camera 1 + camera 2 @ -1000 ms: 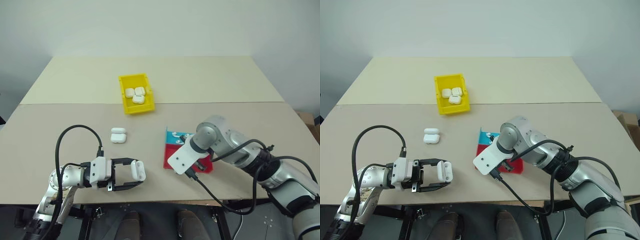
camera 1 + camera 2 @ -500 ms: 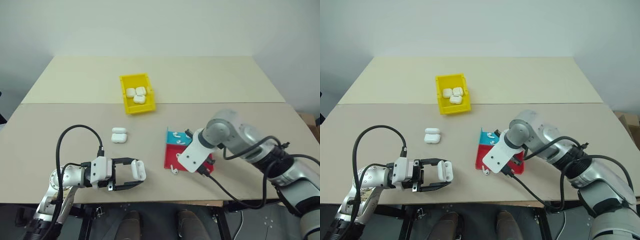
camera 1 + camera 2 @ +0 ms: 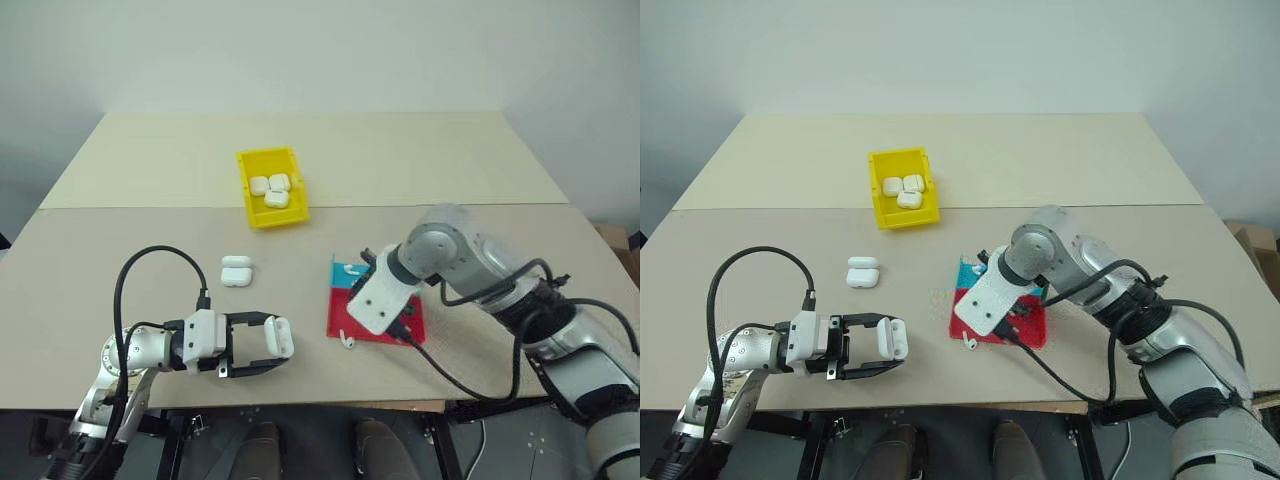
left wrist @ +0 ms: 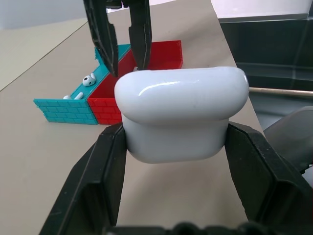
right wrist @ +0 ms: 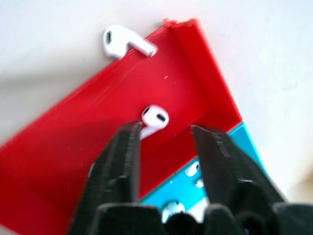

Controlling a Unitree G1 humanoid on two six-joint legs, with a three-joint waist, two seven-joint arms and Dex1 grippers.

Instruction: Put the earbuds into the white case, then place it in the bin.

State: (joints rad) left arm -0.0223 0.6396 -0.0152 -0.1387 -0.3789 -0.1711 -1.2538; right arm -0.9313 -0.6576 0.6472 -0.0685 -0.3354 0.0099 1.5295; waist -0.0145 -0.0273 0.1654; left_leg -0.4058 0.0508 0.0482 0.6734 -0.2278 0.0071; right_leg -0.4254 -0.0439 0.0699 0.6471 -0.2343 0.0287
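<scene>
Meanwhile left gripper [image 3: 262, 346] clamps white case [image 3: 279, 338]; right gripper [image 5: 164, 142] gapes over in-tray earbud [image 5: 154, 117]

Materials and finishes at the work surface.
You see a glossy, smooth white plastic case [image 4: 181, 115] between matt black fingers [image 4: 105, 171]; a shiny earbud [image 5: 155, 116] on the smooth red-and-teal plastic tray [image 5: 73, 147], brick-textured outside; a bright yellow plastic bin [image 3: 250, 205]; a matt beige tabletop [image 3: 450, 160].

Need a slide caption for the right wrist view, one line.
Right gripper, jaws open, above a tiny glossy white earbud in the flat red tray; a second earbud lies just off its edge.
</scene>
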